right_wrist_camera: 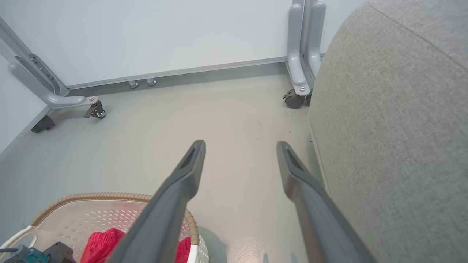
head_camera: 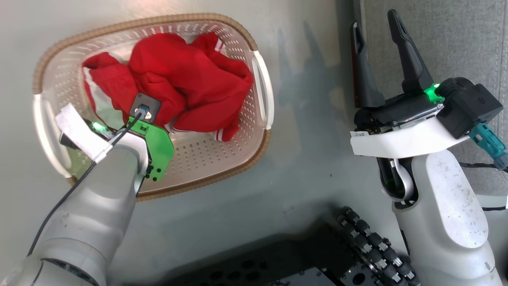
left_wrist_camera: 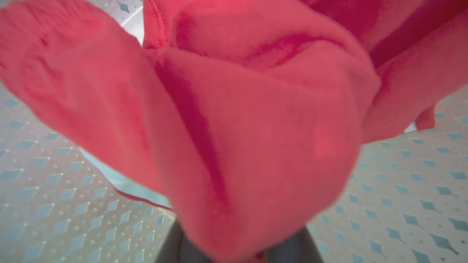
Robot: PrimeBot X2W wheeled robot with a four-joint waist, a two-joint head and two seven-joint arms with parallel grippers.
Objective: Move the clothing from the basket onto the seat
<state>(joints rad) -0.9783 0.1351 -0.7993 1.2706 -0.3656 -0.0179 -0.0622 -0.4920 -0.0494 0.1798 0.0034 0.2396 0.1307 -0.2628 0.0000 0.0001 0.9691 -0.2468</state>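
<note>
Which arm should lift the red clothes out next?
Left. The left gripper is down in the cream perforated plastic basket, closed on the red fabric clothing. The right gripper hangs open beside the grey fabric seat.

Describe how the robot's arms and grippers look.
Both arms are pale grey, rounded shells; the right arm is speckled with scuffs. The right gripper has two long, dark, tapering fingers, a white wrist bracket, a green light, a black block and teal connector. The left arm carries a bright green plate and a black cable.
</note>
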